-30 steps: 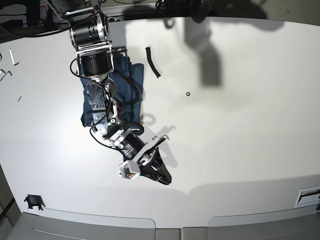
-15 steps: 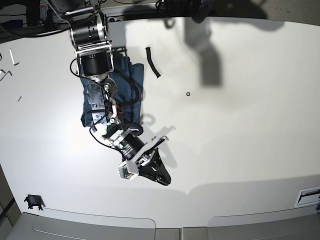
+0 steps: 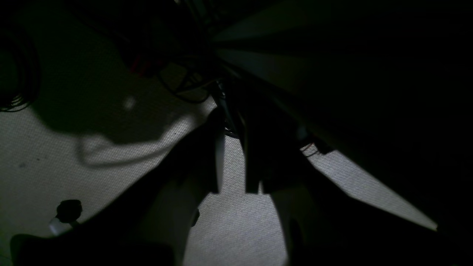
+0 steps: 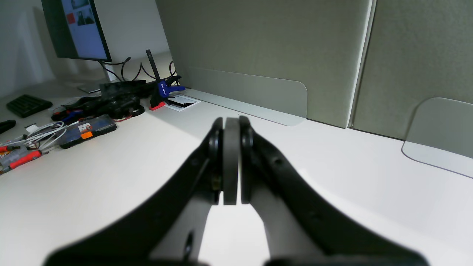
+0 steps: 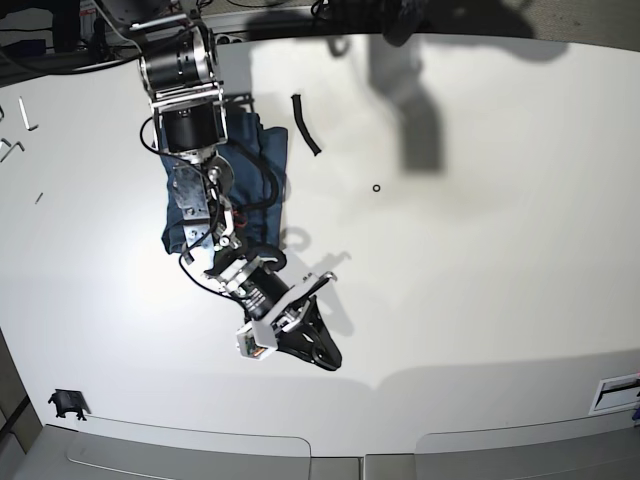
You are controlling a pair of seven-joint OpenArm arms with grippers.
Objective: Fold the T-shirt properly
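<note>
Looking down from the base view, the T-shirt (image 5: 262, 165) lies bunched into a compact dark bundle on the white bench (image 5: 480, 260), half hidden under the right arm, whose tool (image 5: 318, 350) hangs beyond it toward the near edge. The right wrist view shows that tool (image 4: 231, 166) clenched on nothing above bare bench. In the left wrist view the left tool (image 3: 232, 166) is parted and empty over carpet, so folding looks about finished, and next I'd only check the edges.

Base: bright overhead light; glare patch on the worktop (image 5: 110, 290) left of centre; hard dark shadows across the far edge; slight bowing at the edges.
Left wrist: very dim, nearly black; only patches of grainy lit floor (image 3: 236, 229); fingers (image 3: 207, 162) in silhouette.
Right wrist: even, soft light; near fingers (image 4: 225, 162) blurred, background sharp; soft shadow beneath them.
</note>
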